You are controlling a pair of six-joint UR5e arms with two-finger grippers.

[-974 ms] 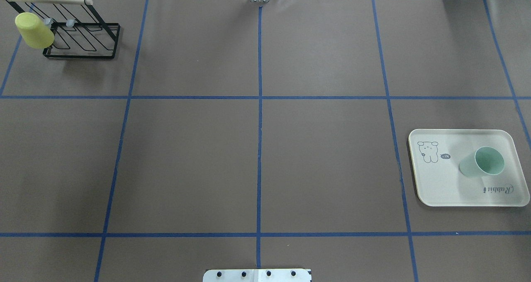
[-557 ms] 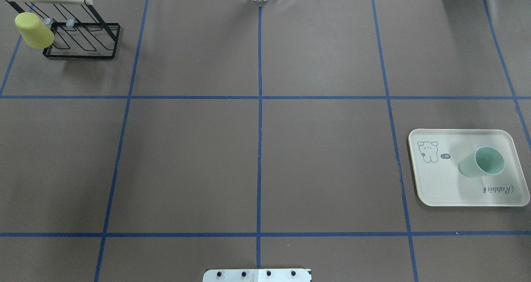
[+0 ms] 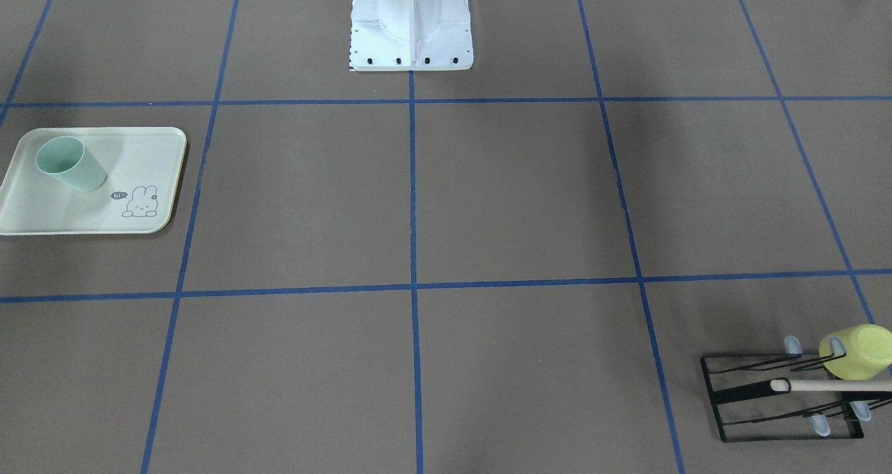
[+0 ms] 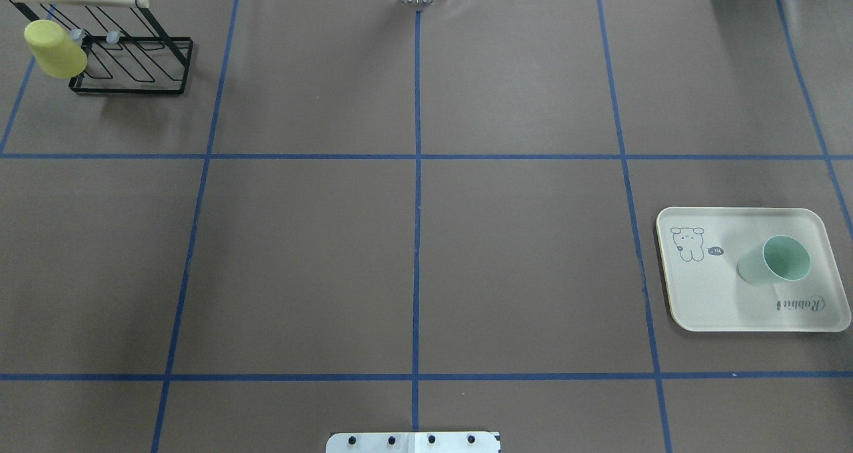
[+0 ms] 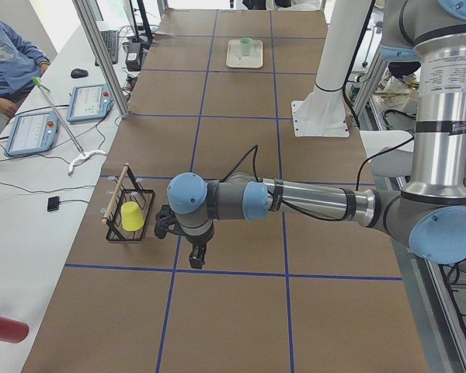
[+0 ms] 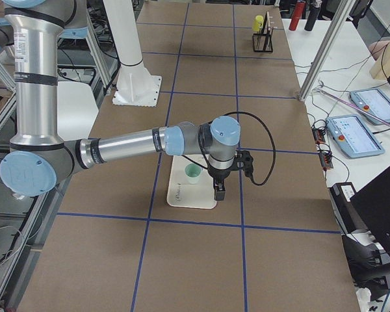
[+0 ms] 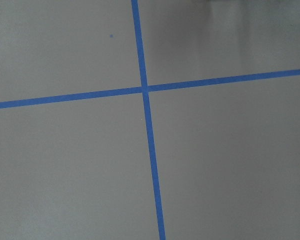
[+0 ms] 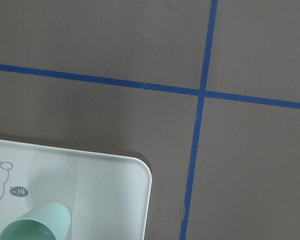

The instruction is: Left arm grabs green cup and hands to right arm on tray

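The green cup (image 4: 773,261) stands upright, mouth up, on the cream tray (image 4: 706,300) at the table's right side. Both also show in the front view, cup (image 3: 70,164) on tray (image 3: 83,216), and in the right wrist view, cup (image 8: 37,225) on tray (image 8: 105,190). The right gripper (image 6: 218,193) shows only in the exterior right view, pointing down beside the cup (image 6: 193,173) at the tray's edge. The left gripper (image 5: 196,256) shows only in the exterior left view, pointing down near the rack. I cannot tell whether either gripper is open or shut.
A yellow-green cup (image 4: 55,48) hangs on a black wire rack (image 4: 133,60) at the far left corner. Blue tape lines divide the brown table. The robot's white base (image 3: 411,21) stands at the near middle edge. An operator sits beside the table (image 5: 8,54).
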